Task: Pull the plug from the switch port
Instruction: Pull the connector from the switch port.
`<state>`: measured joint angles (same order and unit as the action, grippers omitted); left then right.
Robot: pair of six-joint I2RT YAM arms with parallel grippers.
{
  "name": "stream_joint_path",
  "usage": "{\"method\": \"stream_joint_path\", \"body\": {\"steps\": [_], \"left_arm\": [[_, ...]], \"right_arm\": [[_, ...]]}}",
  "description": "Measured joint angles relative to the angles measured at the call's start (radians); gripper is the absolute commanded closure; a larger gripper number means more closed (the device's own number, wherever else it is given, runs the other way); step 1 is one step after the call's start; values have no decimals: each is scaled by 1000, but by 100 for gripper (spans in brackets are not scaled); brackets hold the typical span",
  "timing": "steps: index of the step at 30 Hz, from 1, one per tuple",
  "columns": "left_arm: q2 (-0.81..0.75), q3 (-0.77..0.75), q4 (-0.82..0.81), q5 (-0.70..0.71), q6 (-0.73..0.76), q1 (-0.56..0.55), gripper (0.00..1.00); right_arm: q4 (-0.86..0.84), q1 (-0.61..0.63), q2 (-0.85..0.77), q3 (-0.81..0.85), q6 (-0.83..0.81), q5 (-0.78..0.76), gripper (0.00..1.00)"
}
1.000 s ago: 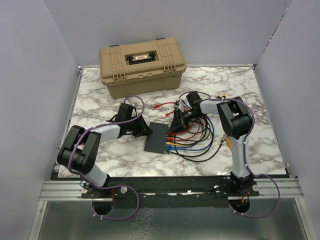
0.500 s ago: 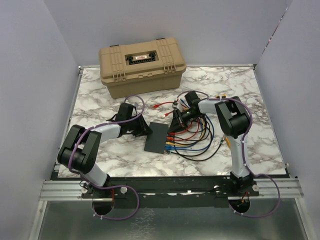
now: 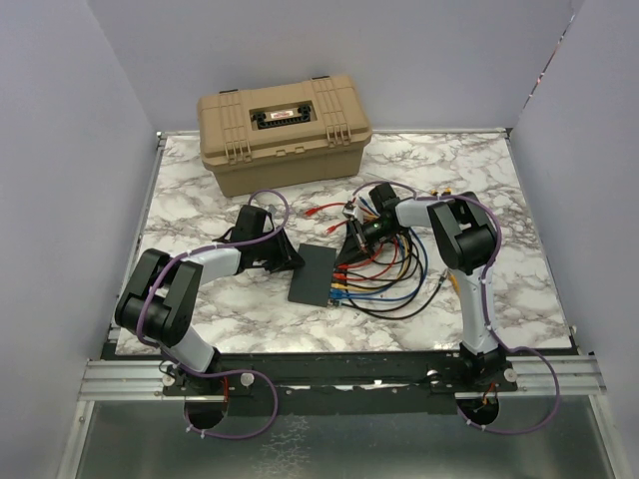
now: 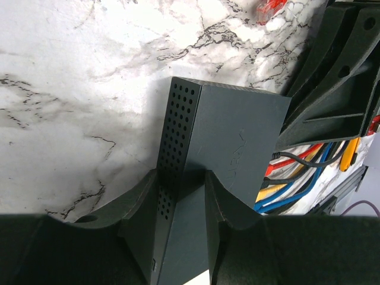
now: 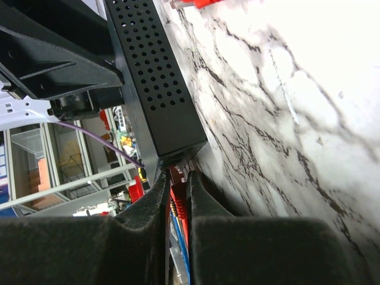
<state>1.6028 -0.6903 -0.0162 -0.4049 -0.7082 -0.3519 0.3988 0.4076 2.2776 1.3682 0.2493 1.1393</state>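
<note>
1. Black switch [image 3: 313, 273] lay flat mid-bench [image 3: 499, 200], roughly central, with its cabled edge facing the right arm. A fan of coloured cables [image 3: 384, 274] spilled out from that edge.
2. Main change: over the last second the right tool [image 5: 177, 178] went from about half open to nearly closed. From its wrist view, the fingers sat tight on either side of the red plug [image 5: 176, 189], right where it entered the switch's corner.
3. From above, that arm barely moved otherwise, just crept a touch closer to the switch.
4. The left tool [image 4: 181, 181] hadn't budged. It was part-open, with its fingers straddling the switch's opposite edge and gripping it as a brace.
5. What that meant, I reckon: the grab looked done but the pull hadn't started, since the red plug was still seated.
6. Next up was probably a straight tug away from the switch while the left side held it down. I couldn't tell whether the plug's latch tab was pressed, so it might've dragged the whole box.
7. The tan toolbox [image 3: 285, 130] at the back wasn't involved.
</note>
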Motion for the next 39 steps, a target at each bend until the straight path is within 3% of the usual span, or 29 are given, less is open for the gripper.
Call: {"method": "stream_joint_path", "body": {"steps": [9,39], "left_arm": [[4,2,5,1,-2,0,100],[23,-3,14,2,-28,6,100]], "right_arm": [[12,0,0,5,-10,-2,100],[69,1,-14,14,-41,-51,100]]}}
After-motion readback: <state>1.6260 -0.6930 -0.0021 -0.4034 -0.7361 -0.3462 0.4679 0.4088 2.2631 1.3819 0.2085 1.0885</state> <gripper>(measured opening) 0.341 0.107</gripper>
